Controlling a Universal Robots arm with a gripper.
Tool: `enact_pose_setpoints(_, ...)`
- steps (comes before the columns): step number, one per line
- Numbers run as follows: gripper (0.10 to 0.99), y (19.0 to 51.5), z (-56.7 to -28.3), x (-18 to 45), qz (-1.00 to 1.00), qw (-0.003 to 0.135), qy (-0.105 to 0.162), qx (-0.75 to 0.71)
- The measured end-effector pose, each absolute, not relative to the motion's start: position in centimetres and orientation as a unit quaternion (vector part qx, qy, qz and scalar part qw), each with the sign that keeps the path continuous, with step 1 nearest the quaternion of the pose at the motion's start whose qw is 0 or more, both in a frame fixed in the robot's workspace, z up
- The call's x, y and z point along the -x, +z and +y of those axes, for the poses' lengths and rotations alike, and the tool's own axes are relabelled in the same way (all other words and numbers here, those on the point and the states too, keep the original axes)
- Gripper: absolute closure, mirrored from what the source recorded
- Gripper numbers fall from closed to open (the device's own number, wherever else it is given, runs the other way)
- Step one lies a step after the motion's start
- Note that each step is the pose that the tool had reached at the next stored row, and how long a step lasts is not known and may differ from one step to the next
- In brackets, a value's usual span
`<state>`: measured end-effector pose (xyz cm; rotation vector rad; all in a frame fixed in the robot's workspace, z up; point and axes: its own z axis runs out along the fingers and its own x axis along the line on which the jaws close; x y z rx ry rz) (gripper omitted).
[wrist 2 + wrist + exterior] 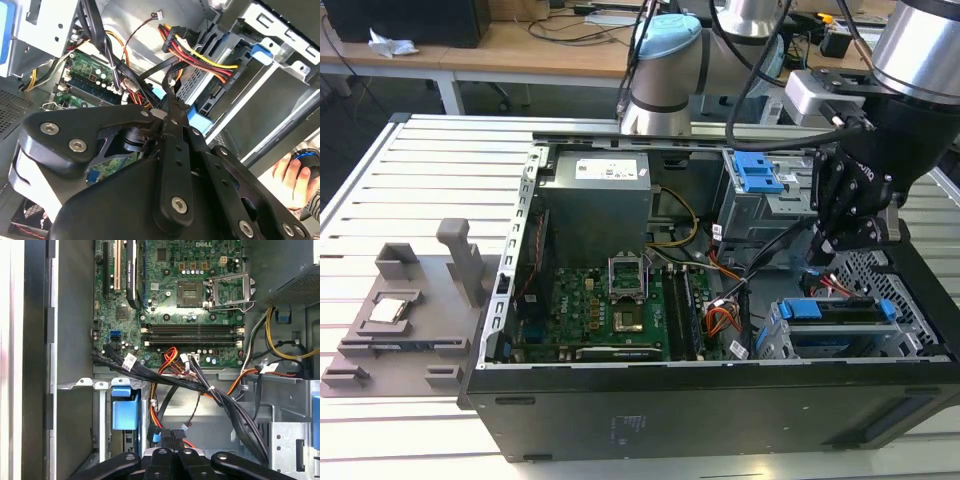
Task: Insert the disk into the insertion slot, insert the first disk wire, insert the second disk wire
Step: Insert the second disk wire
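Big stuff first. A white slatted table (380,180) carries an open black PC case (720,420) lying on its side. On the table at 9 o'clock from the case sits a grey plastic fixture (410,310). The robot arm (920,40) comes into the exterior view at about 1 o'clock and reaches down into the case.

Inside the case, going by the exterior view:
- the grey power supply (595,200) is at 11 o'clock
- the green motherboard (595,315) is at 7 o'clock, and it's also nice and clear in the first wrist view (190,300)
- a taller grey bay box (760,205) is at 1 o'clock, with a blue latch (757,172) on top

The insertion slot (775,340), the silver drive cage, sits at 4 o'clock in the case, hard against the near wall. The disk (840,312) is seated in it, with its blue carrier showing along the upper edge.

The gripper (828,255) hangs at 12 o'clock from the disk, just above the cage. In the second wrist view the gripper (169,92) has its fingers (175,150) drawn together, tips meeting. Black cabling runs right past those tips, and honestly I can't tell if anything's pinched between them. Same from the first wrist view (170,437).

A bunch of red, yellow and orange wires (200,55) loops near the cage. Smallest bit: a person's hand (290,175) outside the case.
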<state>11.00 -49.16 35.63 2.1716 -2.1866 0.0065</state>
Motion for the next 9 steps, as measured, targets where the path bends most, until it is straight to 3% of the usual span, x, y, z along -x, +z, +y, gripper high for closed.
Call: enact_pose_setpoints(9, 0.98, 35.47, -48.83, -9.92, -0.724, 0.033, 0.004, -0.689)
